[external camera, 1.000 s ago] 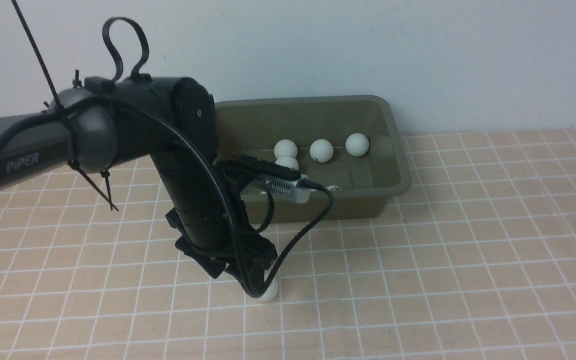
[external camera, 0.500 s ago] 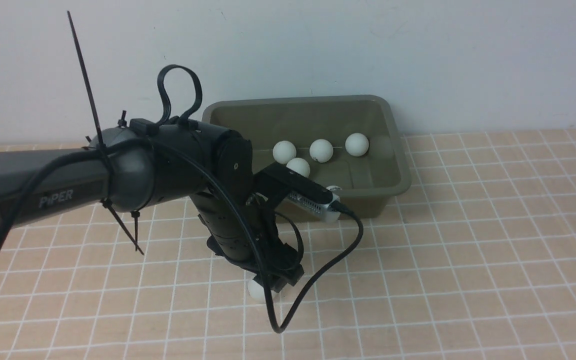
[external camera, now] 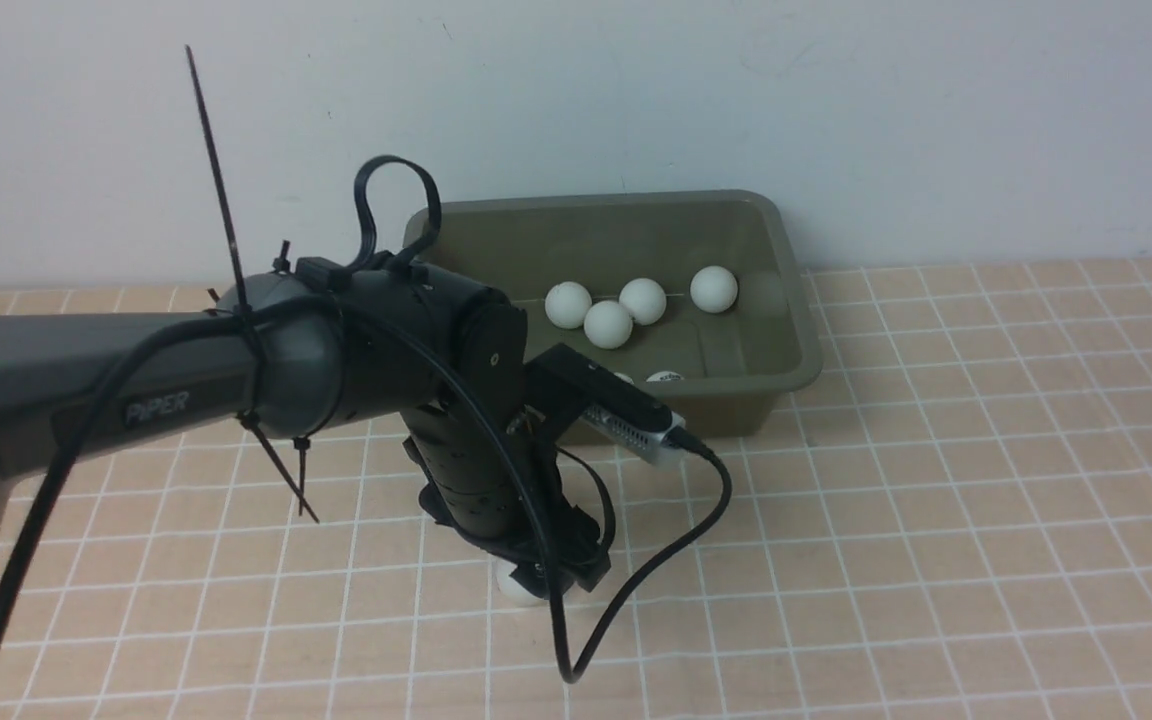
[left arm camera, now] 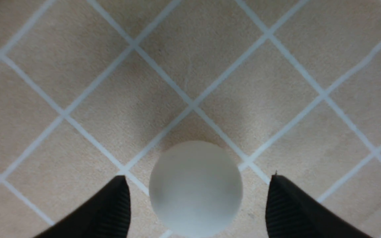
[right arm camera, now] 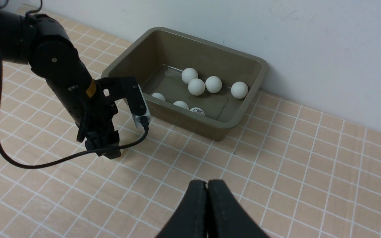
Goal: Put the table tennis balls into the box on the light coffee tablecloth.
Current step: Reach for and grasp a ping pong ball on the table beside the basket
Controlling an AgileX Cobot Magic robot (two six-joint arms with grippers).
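One white table tennis ball (external camera: 514, 585) lies on the light coffee tablecloth (external camera: 936, 500), in front of the box. My left gripper (external camera: 539, 578) points down over it. In the left wrist view the ball (left arm camera: 195, 190) sits between the two black fingers (left arm camera: 111, 211), with a gap on each side, so the left gripper (left arm camera: 197, 178) is open around it. The olive-grey box (external camera: 786, 300) stands against the wall and holds several balls (external camera: 608, 324). The right wrist view also shows the box (right arm camera: 243, 112) with its balls (right arm camera: 196, 86). My right gripper (right arm camera: 207, 185) hovers shut and empty above the cloth.
The white wall (external camera: 836, 100) rises directly behind the box. A black cable (external camera: 636, 600) loops from the left wrist camera down onto the cloth beside the loose ball. The left forearm (external camera: 86, 390) stretches in from the left edge.
The left arm has swung right and lowered, bringing its open gripper down around the loose ball. One ball inside the box has rolled a little to the right.
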